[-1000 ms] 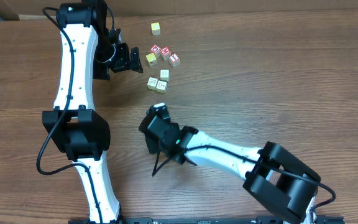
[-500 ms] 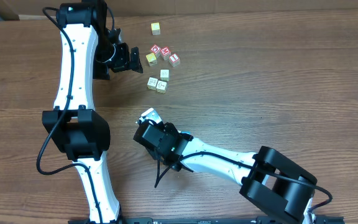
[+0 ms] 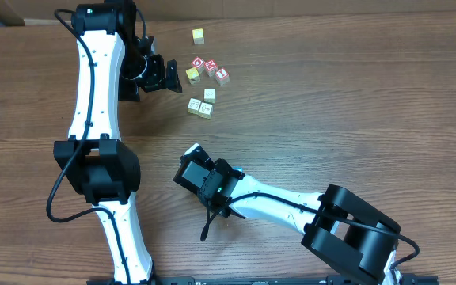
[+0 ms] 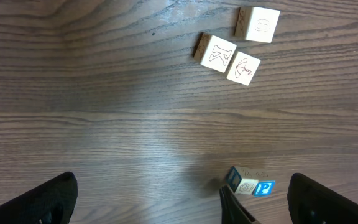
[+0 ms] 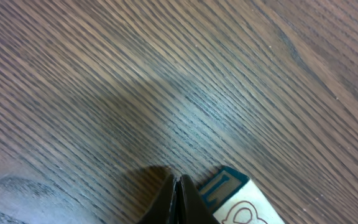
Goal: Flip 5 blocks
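Tipping a block (image 5: 235,196) with my pinched-shut right end effector (image 5: 176,186)
Block sits mid worktop (image 3: 331,119) against the tip; left end effector (image 3: 150,79) hangs wide, far left. I'd press high on its side, slowly, so it rolls rather than skids.

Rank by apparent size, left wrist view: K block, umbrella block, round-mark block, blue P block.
1. K block and round-mark block: look alike, each also showing a side face; no ranking between them.
2. umbrella block: slightly smaller, top face only.
Unranked: blue P block, seen at an angle and partly hidden.
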Controlling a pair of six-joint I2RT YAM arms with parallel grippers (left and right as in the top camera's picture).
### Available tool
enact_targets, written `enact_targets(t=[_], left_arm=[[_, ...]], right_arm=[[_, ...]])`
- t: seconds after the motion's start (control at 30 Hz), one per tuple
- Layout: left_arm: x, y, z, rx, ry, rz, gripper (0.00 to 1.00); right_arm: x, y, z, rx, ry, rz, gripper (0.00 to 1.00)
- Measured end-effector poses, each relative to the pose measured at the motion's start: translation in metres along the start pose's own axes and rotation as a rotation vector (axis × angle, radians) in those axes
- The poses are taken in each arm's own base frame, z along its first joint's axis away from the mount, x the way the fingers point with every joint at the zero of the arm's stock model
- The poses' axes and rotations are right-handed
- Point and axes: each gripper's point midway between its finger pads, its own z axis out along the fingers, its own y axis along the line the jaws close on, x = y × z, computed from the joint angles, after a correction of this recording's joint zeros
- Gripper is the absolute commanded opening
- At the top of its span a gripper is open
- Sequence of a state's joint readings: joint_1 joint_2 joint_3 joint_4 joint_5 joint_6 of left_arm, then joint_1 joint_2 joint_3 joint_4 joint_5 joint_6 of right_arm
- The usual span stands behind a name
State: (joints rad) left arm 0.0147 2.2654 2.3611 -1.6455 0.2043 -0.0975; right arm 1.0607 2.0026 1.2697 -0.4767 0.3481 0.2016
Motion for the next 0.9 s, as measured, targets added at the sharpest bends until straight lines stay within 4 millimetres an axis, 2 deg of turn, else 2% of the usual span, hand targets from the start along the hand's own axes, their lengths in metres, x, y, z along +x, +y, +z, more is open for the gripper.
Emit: enact_targets(t=[0.73, 0.9], left_arm=[[0.000, 0.000, 0.000, 0.000, 0.000, 0.000, 1.00], [0.000, 0.000, 0.000, 0.000, 0.000, 0.000, 1.00]], right_arm=[[0.012, -0.005, -0.001, 0.018, 0.050, -0.022, 0.04], [0.002, -0.005, -0.016, -0.003, 0.016, 0.019, 0.04]])
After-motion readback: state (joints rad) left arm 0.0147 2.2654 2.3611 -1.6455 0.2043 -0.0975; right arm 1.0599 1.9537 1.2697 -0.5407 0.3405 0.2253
